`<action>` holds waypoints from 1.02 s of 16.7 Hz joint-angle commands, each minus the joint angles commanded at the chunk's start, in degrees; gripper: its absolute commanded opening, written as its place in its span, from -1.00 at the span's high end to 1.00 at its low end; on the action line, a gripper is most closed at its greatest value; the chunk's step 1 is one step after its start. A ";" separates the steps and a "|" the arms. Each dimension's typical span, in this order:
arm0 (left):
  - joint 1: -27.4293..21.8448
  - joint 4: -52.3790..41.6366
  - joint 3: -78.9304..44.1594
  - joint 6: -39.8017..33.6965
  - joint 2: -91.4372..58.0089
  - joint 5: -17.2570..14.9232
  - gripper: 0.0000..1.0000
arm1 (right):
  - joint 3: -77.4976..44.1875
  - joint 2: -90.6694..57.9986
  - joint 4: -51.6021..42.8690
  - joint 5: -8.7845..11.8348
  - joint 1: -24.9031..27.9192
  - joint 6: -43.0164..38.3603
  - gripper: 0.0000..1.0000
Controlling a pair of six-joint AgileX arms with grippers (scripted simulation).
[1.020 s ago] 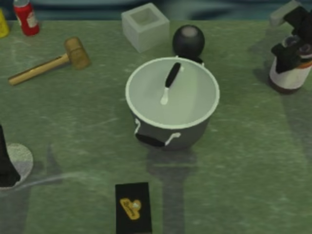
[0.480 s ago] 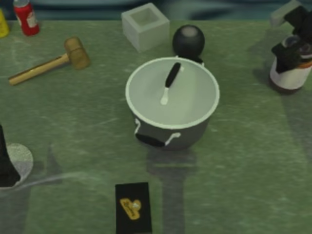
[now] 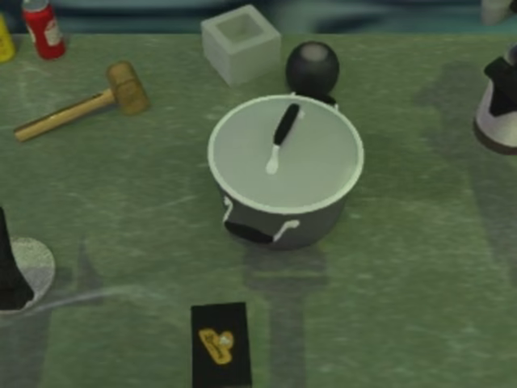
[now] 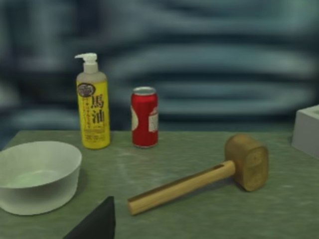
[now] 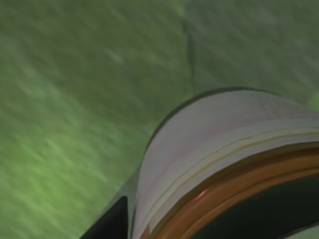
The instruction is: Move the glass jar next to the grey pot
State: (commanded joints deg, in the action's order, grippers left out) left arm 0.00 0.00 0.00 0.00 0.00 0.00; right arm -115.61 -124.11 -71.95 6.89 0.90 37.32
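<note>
The glass jar [image 3: 494,123], with its white label and dark base, hangs at the top view's far right edge, partly cut off. My right gripper [image 3: 506,87] is shut on its upper part from above. In the right wrist view the jar [image 5: 224,144] fills the lower right, showing white label, orange band and dark lid, with one dark finger [image 5: 113,220] against the label. The grey pot [image 3: 284,220] stands mid-table under its pale lid [image 3: 319,162] with a black handle, well left of the jar. My left gripper [image 3: 11,279] stays parked at the left edge.
A white hollow cube [image 3: 240,44] and a black sphere [image 3: 312,67] stand behind the pot. A wooden mallet [image 3: 89,101], a red can [image 3: 44,28] and a yellow bottle [image 3: 5,39] lie far left. A white bowl [image 3: 34,267] sits under the left arm, a black card [image 3: 220,343] near the front.
My right gripper has carried the jar to the right, up to the edge of the top view, and it looks raised off the table. The left arm has not moved.
</note>
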 joint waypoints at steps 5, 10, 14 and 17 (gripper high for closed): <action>0.00 0.00 0.00 0.00 0.00 0.00 -1.00 | 5.87 5.99 -0.57 0.07 0.29 0.10 1.00; 0.00 0.00 0.00 0.00 0.00 0.00 -1.00 | 5.90 5.83 -0.33 -0.08 0.26 -0.72 1.00; 0.00 0.00 0.00 0.00 0.00 0.00 -1.00 | 8.22 5.94 1.87 -1.79 3.03 -9.33 1.00; 0.00 0.00 0.00 0.00 0.00 0.00 -1.00 | 11.11 6.35 4.75 -3.93 6.31 -21.15 1.00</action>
State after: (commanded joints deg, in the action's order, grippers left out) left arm 0.00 0.00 0.00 0.00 0.00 0.00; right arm -104.50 -117.76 -67.20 2.96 7.21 16.17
